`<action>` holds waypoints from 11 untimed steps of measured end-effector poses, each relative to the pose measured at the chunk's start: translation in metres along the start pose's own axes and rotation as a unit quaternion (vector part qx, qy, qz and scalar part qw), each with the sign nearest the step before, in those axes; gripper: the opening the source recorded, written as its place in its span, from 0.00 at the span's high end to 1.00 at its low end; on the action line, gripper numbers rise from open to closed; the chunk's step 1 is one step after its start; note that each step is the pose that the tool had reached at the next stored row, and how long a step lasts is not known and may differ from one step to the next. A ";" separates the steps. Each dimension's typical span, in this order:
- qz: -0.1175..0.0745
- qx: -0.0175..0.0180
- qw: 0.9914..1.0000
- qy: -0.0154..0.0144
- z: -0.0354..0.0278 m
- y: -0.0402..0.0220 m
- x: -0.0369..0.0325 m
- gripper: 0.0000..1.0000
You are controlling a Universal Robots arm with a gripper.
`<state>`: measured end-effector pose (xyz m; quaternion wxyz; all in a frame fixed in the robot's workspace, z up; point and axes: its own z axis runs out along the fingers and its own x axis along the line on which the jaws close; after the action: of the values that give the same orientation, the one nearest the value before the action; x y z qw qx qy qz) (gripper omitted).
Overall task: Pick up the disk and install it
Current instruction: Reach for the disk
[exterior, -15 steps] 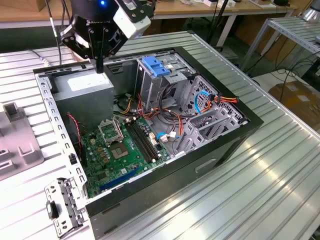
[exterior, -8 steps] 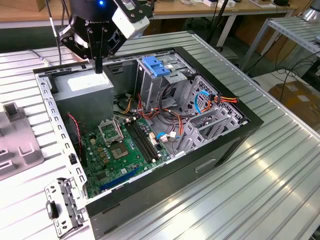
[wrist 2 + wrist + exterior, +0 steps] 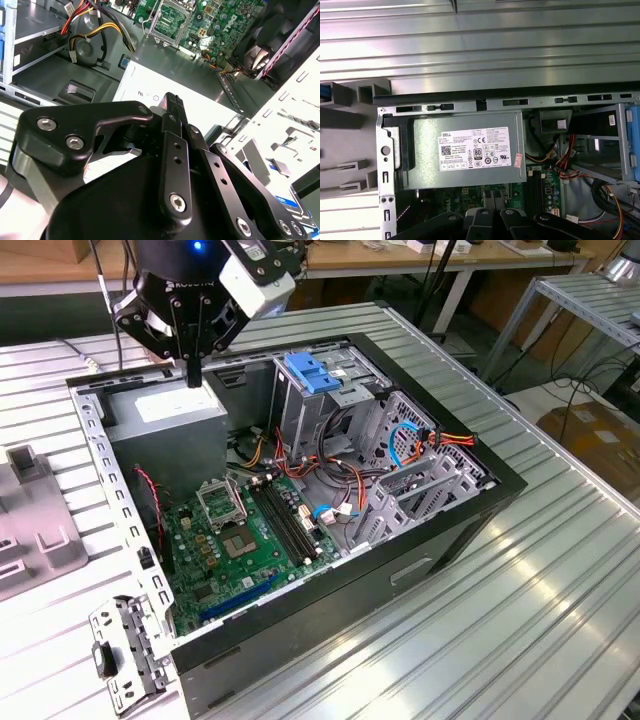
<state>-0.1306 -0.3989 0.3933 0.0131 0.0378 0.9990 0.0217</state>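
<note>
The ribbed metal surface (image 3: 540, 580) carries an open computer case (image 3: 330, 605) lying on its side, with the green circuit board (image 3: 235, 545) exposed. A drive cage topped by a blue latch (image 3: 312, 375) stands near the exterior view's middle. The grey power supply (image 3: 170, 415) with a white sticker sits in the case's far corner; it also appears in the first wrist view (image 3: 470, 150). My hand (image 3: 192, 375) hangs just above that box, fingers pressed together and holding nothing. In the second wrist view its tip (image 3: 172, 102) points at the sticker. The disk (image 3: 299, 201) lies outside the case, beyond the perforated metal frame. Of it I see a blue edge and a pale label strip.
</note>
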 end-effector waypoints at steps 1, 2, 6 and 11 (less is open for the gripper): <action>0.000 0.000 1.000 0.000 0.0000 0.0000 0.0004 0.89; 0.000 0.000 1.000 0.000 0.0000 0.0000 0.0006 0.89; 0.000 0.000 1.000 0.000 -0.0001 -0.0001 0.0014 0.89; 0.000 0.000 1.000 0.000 -0.0001 -0.0002 0.0026 0.89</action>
<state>-0.1332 -0.3989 0.3933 0.0131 0.0379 0.9990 0.0217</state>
